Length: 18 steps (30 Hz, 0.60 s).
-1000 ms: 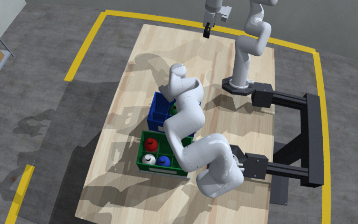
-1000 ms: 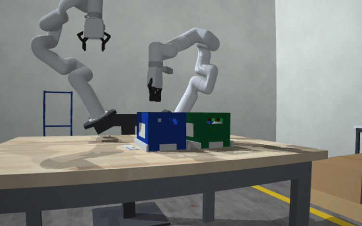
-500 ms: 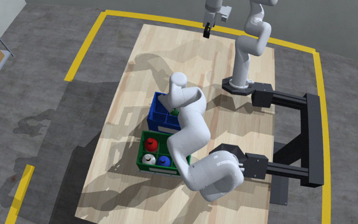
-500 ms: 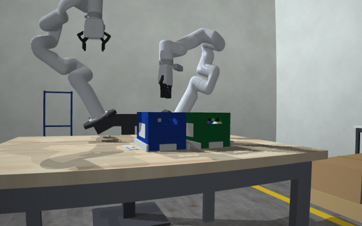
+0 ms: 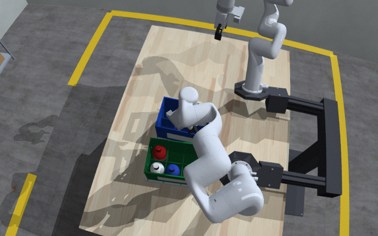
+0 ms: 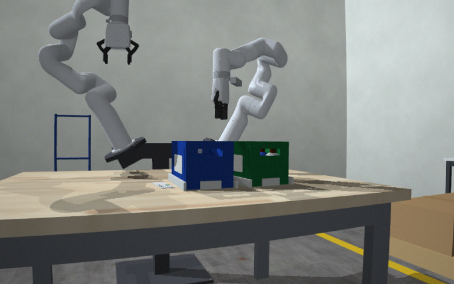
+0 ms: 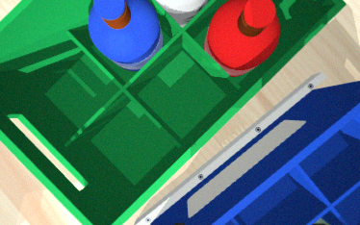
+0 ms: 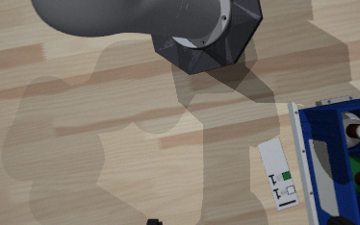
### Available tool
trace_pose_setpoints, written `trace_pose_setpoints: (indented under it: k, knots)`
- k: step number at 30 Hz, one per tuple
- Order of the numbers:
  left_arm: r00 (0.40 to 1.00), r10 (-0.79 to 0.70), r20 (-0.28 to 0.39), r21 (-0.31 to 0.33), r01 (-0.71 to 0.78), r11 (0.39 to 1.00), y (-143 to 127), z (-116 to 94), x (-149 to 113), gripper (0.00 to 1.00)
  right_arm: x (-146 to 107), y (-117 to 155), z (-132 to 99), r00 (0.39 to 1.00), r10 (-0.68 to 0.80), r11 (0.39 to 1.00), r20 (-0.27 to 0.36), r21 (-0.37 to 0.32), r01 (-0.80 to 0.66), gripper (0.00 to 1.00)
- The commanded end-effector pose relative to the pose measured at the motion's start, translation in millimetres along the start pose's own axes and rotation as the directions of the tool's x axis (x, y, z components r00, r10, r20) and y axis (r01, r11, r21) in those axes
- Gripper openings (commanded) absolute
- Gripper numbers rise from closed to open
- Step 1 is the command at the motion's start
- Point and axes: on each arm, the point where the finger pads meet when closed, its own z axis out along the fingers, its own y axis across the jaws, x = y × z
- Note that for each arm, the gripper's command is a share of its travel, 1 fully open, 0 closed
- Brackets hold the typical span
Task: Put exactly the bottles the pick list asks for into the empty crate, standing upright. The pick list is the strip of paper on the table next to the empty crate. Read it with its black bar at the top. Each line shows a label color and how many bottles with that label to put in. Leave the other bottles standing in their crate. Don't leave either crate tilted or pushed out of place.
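Table: we saw the wooden table (image 5: 181,47) (image 6: 117,207) (image 7: 241,115) (image 8: 120,163) under both crates, its front edge closest to us in the exterior view.
Blue crate: it stood flat on the table (level, as far as we could see), just beside the green one.
Bottles in the blue crate (image 5: 160,130) (image 6: 209,167) (image 7: 332,106) (image 8: 327,125): we made out a white bottle (image 8: 347,137) and a green bottle (image 8: 355,168), both partly cut off by the right wrist picture's edge.
Pick list: the paper strip (image 6: 163,184) (image 8: 279,174) lay near the blue crate, and with the bar on top we read one white, one green.
Green crate: the green crate (image 5: 172,143) (image 6: 267,167) (image 7: 192,154) stood level too, holding a red bottle (image 5: 159,152) (image 7: 243,36), a second white bottle (image 5: 157,168) (image 6: 272,153) (image 7: 184,6) and a blue bottle (image 5: 172,170) (image 6: 262,153) (image 7: 125,36), all upright in separate compartments.
Left gripper: our left gripper (image 5: 192,130) (image 6: 221,116) (image 7: 179,224) hung above the crates, jaws partly open, nothing between them.
Right gripper: our right gripper (image 5: 218,34) (image 6: 117,61) (image 8: 246,222) hung high and well apart from the crates, jaws wide open and holding nothing.
Rack: a blue frame (image 6: 72,115) stood behind, before the grey wall (image 6: 174,83).
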Motion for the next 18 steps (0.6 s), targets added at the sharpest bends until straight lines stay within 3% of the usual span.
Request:
trace_pose_setpoints:
  k: [1, 18]
  knots:
    - [1.000, 0.000, 0.001, -0.005, 0.000, 1.000, -12, -8, 10, 0.65, 0, 0, -1, 1.000, 0.001, 1.000, 0.001, -0.002, -0.001, 1.00]
    - [1.000, 0.000, 0.001, -0.004, 0.000, 1.000, -69, -30, 53, 0.65, 0, 0, -1, 1.000, 0.001, 1.000, 0.001, -0.002, -0.001, 1.00]
